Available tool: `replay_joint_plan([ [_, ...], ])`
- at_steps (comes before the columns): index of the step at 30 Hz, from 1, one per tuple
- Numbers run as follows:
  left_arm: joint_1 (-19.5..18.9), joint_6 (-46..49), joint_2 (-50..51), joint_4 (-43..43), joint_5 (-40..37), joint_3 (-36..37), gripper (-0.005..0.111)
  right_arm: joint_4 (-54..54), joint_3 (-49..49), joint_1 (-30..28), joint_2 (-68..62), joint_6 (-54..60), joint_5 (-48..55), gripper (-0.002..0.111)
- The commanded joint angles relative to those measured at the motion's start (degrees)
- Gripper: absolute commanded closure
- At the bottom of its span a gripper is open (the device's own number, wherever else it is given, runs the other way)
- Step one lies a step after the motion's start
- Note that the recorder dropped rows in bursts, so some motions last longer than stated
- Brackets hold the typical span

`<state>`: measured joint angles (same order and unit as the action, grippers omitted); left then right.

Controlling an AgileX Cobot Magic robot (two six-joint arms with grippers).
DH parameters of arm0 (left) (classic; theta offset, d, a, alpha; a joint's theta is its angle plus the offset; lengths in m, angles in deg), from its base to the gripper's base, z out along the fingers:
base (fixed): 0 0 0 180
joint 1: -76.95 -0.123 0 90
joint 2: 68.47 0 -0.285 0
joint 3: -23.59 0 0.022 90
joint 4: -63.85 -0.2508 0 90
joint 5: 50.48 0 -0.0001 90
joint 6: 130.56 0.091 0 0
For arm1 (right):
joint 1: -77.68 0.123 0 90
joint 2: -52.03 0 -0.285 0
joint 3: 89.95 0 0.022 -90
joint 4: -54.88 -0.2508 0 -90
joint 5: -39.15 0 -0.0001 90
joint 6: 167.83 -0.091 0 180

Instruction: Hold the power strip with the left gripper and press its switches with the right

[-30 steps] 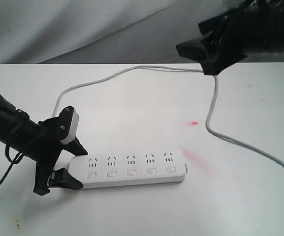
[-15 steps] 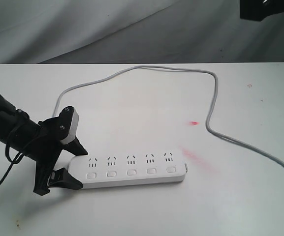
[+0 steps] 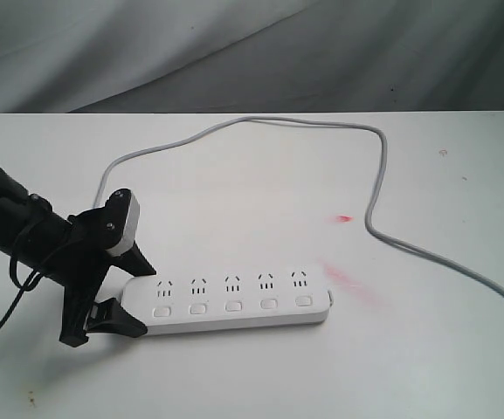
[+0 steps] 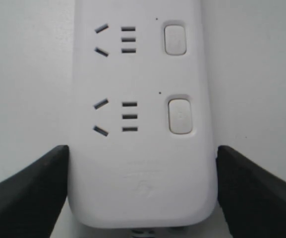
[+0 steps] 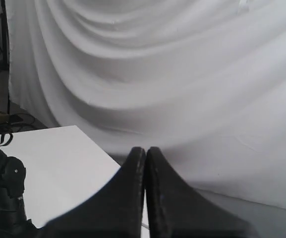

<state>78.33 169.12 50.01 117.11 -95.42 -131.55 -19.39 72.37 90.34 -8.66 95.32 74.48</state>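
Observation:
The white power strip (image 3: 234, 305) lies flat near the table's front, its five outlets in a row with the switches (image 3: 232, 306) below them. My left gripper (image 3: 142, 301) is shut on the strip's left end, one black finger on each long side. In the left wrist view the fingers (image 4: 38, 183) press both edges of the power strip (image 4: 140, 124), and two switches (image 4: 180, 116) show beside their outlets. My right gripper (image 5: 145, 151) is shut on nothing, up off the table and facing the grey curtain. It is out of the exterior view.
The strip's grey cord (image 3: 374, 175) loops from the left end across the back of the table and off the right edge. Red smears (image 3: 352, 284) mark the white table (image 3: 426, 367) right of the strip. A grey curtain (image 3: 234, 52) hangs behind.
The right gripper, at the top right of the exterior view a second ago, has risen out of that view. The left gripper and the strip have not moved.

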Motion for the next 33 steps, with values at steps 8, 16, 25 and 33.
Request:
replay_joint_plan([
  [8, 0.2, 0.3, 0.0, 0.1, 0.0, -0.3, 0.064, -0.2, -0.1, 0.0, 2.0, -0.5, 0.5, 0.108],
  [16, 0.2, 0.3, 0.0, 0.1, 0.0, -0.3, 0.064, -0.2, -0.1, 0.0, 2.0, -0.7, 0.5, 0.108],
  [25, 0.2, 0.3, 0.0, 0.1, 0.0, -0.3, 0.064, 1.1, -0.1, 0.0, 2.0, -0.5, -6.6, 0.108],
  [33, 0.2, 0.3, 0.0, 0.1, 0.0, -0.3, 0.064, -2.2, -0.1, 0.0, 2.0, -18.4, -24.7, 0.108],
])
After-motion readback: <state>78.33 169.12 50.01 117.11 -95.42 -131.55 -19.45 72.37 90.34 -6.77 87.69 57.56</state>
